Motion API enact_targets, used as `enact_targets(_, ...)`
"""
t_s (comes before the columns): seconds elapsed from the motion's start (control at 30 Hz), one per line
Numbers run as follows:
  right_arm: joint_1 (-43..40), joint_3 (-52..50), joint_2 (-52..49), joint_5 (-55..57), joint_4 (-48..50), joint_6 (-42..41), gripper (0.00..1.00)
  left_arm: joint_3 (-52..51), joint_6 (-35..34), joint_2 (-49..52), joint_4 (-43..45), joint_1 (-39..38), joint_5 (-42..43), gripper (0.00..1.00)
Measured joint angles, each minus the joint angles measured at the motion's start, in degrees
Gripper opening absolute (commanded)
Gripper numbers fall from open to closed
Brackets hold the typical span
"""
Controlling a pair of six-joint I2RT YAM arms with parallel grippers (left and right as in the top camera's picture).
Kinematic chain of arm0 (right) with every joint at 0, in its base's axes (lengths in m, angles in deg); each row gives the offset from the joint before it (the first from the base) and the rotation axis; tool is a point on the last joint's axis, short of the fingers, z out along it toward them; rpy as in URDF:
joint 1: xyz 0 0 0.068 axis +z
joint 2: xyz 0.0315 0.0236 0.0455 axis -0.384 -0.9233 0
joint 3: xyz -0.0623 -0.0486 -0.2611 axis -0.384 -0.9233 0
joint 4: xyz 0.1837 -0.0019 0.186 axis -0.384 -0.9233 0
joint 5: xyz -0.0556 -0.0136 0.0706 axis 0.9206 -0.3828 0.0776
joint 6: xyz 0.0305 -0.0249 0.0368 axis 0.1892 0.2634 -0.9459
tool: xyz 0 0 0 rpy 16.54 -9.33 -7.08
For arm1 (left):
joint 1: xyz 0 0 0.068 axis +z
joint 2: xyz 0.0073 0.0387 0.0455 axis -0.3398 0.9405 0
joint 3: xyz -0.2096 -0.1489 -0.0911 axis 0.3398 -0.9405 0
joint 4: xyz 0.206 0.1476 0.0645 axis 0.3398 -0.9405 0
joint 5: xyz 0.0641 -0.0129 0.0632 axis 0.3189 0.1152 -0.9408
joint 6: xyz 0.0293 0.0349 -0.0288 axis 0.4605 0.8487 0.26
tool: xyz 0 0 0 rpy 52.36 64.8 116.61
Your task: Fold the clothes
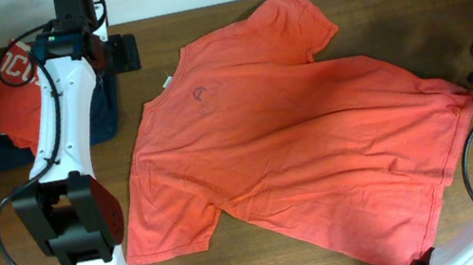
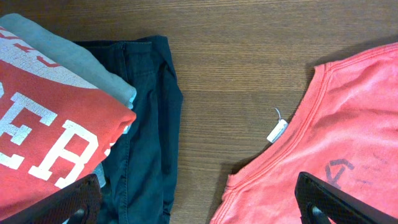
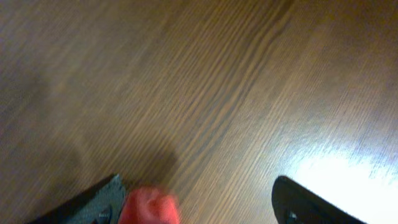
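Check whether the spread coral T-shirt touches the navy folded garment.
Apart. Left wrist view shows bare tabletop between the coral T-shirt and the navy folded garment.

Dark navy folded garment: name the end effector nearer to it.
Left. The left end effector hangs open just beside the dark navy folded garment, between it and the collar of the spread coral-red cotton T-shirt. The right end effector is far off, at that shirt's opposite hem.
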Motion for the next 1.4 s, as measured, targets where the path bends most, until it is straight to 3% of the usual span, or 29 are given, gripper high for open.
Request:
enact_targets(0.13,0.00,3.28,0.00,-7.08,-8.81,0.57,0.57,0.00,0.00,0.00,0.00,0.00,0.00,0.99)
enact_targets(0.23,0.00,3.58,0.00,-10.82,-14.19,0.02,0.53,0.00,0.00,0.00,0.00,0.00,0.00,0.99)
enact_targets(0.97,-2.82,3.58,-3.39,-19.45,-12.81,-4.59,0.53,0.00,0.00,0.00,0.00,0.00,0.00,0.99)
enact_targets(1.4,-6.64,3.58,-4.13,-25.86,-12.20,-4.98,0.48,0.00,0.00,0.00,0.00,0.00,0.00,0.99)
